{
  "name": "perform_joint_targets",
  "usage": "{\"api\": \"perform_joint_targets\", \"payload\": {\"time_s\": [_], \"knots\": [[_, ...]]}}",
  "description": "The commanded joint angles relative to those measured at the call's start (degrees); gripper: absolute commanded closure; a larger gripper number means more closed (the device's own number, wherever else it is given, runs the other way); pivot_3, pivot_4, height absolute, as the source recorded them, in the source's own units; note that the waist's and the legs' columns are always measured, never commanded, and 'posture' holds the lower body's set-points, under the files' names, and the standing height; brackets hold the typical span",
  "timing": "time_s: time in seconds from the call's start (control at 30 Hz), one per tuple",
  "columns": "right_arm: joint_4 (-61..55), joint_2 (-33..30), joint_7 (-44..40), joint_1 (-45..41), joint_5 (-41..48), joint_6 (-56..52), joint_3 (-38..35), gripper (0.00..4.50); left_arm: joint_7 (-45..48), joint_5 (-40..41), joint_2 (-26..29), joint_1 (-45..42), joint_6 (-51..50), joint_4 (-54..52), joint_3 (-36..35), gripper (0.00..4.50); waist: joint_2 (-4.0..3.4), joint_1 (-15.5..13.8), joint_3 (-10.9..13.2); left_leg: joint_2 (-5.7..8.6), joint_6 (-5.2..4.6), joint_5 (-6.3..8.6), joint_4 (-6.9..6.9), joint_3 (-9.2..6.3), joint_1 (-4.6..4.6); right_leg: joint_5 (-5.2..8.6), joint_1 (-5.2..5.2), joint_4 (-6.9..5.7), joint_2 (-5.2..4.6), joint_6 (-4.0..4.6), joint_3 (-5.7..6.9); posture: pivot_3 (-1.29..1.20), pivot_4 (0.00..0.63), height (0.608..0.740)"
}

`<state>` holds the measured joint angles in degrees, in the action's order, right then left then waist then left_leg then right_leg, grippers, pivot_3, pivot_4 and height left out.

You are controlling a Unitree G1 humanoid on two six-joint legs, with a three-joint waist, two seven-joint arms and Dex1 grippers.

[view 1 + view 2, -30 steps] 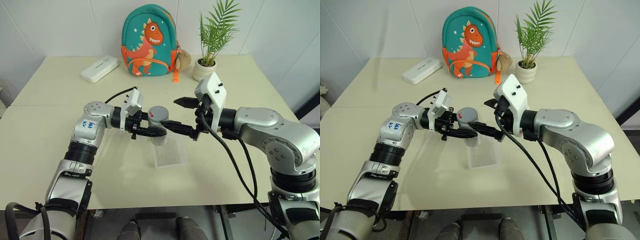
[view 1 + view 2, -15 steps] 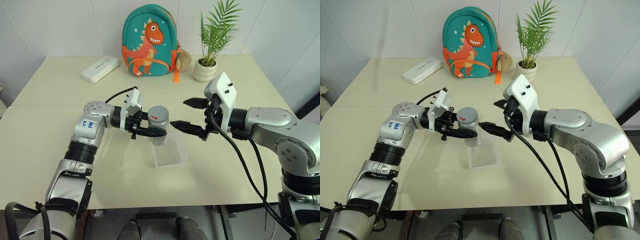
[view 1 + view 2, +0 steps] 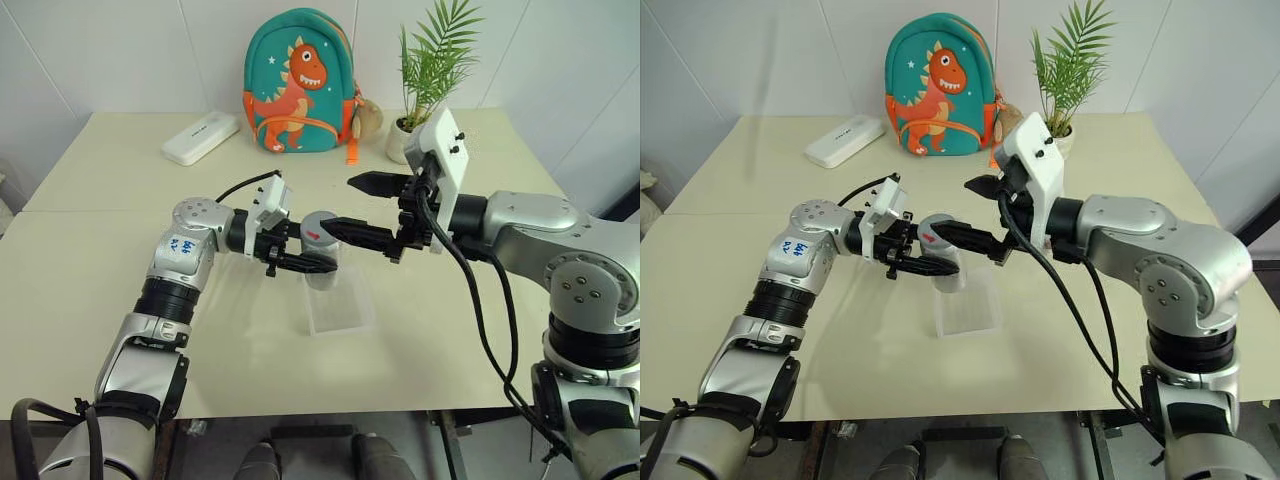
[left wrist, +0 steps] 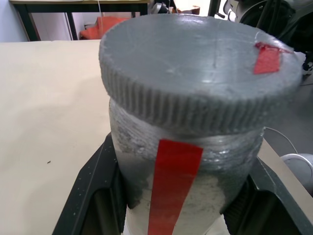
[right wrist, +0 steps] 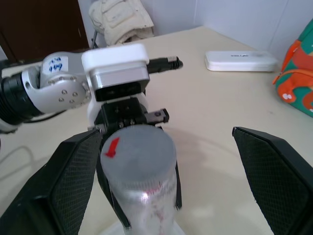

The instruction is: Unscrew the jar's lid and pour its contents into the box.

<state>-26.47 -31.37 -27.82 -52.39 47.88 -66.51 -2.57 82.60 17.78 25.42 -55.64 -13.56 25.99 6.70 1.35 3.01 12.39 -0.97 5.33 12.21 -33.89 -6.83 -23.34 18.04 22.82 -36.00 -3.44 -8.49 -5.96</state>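
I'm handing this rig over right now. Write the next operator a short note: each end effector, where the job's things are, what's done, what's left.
Left end effector: shut on the jar, holding it upright above the box.
Right end effector: open, at the lid, one finger beside it, not gripping.
Lid is on the jar. The box sits on the table directly under the jar.
Done: jar picked up and positioned.
Left: close on the lid, unscrew it, tip the jar into the box.
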Motion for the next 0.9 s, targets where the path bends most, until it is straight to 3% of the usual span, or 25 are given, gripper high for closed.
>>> {"api": "perform_joint_targets", "payload": {"time_s": [0.03,0.43,0.9], "knots": [[-0.5,1.7,0.8,-1.9,0.2,0.7,0.8,0.02,0.3,0.2,-0.2,-2.0,1.1,0.0,-0.3,2.41,0.0,0.1,0.0,0.0,0.0,0.0,0.0,0.0,0.0,0.0,0.0,0.0,0.0,0.0,0.0,0.0,0.15,0.74],[-0.6,2.2,-1.2,-1.4,-4.3,3.0,7.4,0.02,0.3,0.4,-0.3,-2.1,1.1,0.2,-0.4,2.41,-0.01,0.1,0.0,0.0,0.0,0.0,0.0,0.0,0.0,0.0,0.02,-0.02,0.01,0.0,0.0,0.0,0.15,0.74],[0.1,2.6,-2.3,-1.2,-6.9,3.9,8.3,0.02,0.2,0.4,-0.2,-1.8,1.2,-0.1,-0.4,2.41,-0.01,0.1,0.0,0.0,0.0,0.0,0.0,0.0,0.0,0.0,0.02,-0.03,0.01,0.0,0.0,0.0,0.15,0.74]]}}
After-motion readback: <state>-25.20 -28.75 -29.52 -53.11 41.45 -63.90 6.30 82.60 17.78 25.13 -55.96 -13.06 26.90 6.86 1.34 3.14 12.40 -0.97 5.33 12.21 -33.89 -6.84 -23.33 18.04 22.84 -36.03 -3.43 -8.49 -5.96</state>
